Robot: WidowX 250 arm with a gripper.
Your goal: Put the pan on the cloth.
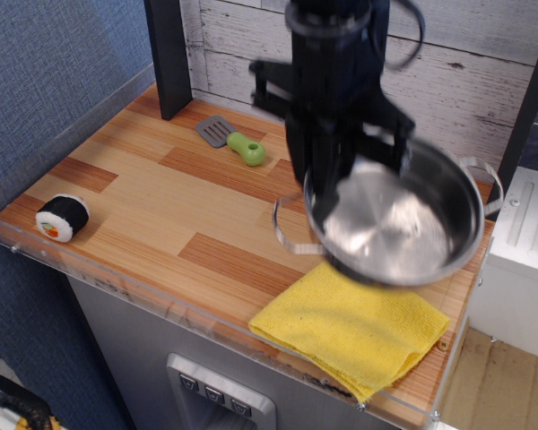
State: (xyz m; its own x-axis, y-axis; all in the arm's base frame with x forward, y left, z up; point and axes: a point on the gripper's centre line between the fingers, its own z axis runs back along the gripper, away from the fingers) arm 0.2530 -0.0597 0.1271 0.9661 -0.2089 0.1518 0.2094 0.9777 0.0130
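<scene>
My gripper (327,184) is shut on the left rim of the shiny steel pan (396,219) and holds it in the air, tilted toward the camera. The pan hangs above the back part of the bright yellow cloth (350,331), which lies flat at the front right of the wooden counter. The pan's two wire loop handles stick out at left and right. The pan hides the cloth's far corner. The image of the pan and arm is blurred by motion.
A grey spatula with a green handle (233,141) lies at the back of the wooden counter (161,197). A sushi-roll toy (63,218) sits at the front left corner. A dark post (169,55) stands at the back left. A clear rim edges the counter.
</scene>
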